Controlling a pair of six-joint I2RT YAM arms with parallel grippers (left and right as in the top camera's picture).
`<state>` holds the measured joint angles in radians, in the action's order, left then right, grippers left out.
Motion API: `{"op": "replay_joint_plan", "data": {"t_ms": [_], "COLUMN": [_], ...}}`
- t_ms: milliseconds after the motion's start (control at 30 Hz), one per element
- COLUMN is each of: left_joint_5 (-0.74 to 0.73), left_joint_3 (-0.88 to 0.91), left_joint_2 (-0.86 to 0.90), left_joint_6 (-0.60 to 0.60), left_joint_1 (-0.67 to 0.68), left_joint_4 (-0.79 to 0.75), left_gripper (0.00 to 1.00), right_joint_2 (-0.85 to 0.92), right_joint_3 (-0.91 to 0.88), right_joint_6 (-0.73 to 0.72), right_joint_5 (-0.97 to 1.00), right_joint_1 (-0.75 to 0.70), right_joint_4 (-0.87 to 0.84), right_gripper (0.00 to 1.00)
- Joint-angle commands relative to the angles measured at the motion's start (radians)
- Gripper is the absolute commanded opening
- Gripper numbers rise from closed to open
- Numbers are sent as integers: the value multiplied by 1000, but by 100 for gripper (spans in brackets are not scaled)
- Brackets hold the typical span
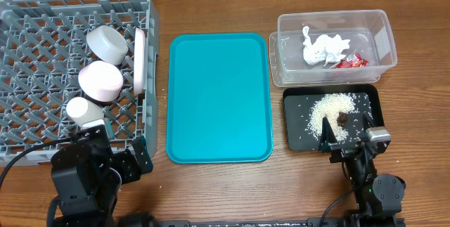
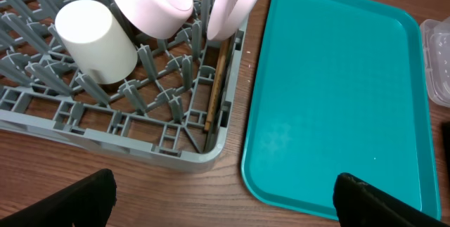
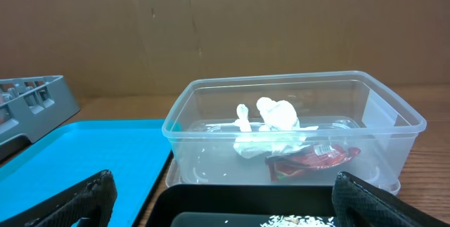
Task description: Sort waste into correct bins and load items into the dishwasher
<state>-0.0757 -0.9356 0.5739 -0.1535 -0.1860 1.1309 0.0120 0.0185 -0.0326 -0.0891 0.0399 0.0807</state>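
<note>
The grey dish rack holds a pale grey-green bowl, a pink bowl, a white cup and a white plate standing on edge. The wooden chopsticks lie along the rack's wall in the left wrist view. The clear tub holds the tissue and the red wrapper. The black tray holds rice and a brown bit. My left gripper is open and empty by the rack's front corner. My right gripper is open and empty at the black tray's near edge.
A large teal serving tray lies between the rack and the two bins, with nothing on it. The table is brown wood. A cardboard wall stands behind the tub in the right wrist view.
</note>
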Motion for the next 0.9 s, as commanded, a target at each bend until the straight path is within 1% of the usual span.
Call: {"op": "replay_joint_plan", "data": {"t_ms": [0,333,367,400,433,500,600,667,700,767,833,867], "left_joint_5": [-10,-8,37,46,64,84,83,82,83,82,82,82], "left_joint_3": [4,4,7,24,68,154,343,483,561,729,794,854], "left_joint_2": [-5,-15,-29,-48,-92,-163,-299,-393,-443,-541,-573,-570], "left_joint_6": [8,10,19,19,19,19,18,1,-27,-45,-43,-17], "left_joint_1": [-4,-2,23,60,116,174,228,241,241,241,241,241], "left_joint_4": [0,2,11,2,-55,-169,-380,-531,-620,-849,-956,-1086], "left_gripper": [100,100,100,100,100,100,100,100,100,100,100,100], "right_joint_2": [-9,-9,-9,-9,-9,-9,-9,-9,-9,-9,-9,-9], "right_joint_3": [-10,-10,-10,-10,-10,-10,-10,-10,-10,-10,-10,-10], "right_joint_6": [3,3,4,3,3,4,3,4,3,4,4,3], "right_joint_5": [10,10,10,10,10,10,10,10,10,10,10,10], "right_joint_1": [6,6,6,6,6,6,6,6,6,6,6,6], "right_joint_4": [-4,-3,-3,-3,-3,-3,-3,-3,-3,-3,-3,-4], "right_gripper": [100,100,100,100,100,100,100,100,100,100,100,100]}}
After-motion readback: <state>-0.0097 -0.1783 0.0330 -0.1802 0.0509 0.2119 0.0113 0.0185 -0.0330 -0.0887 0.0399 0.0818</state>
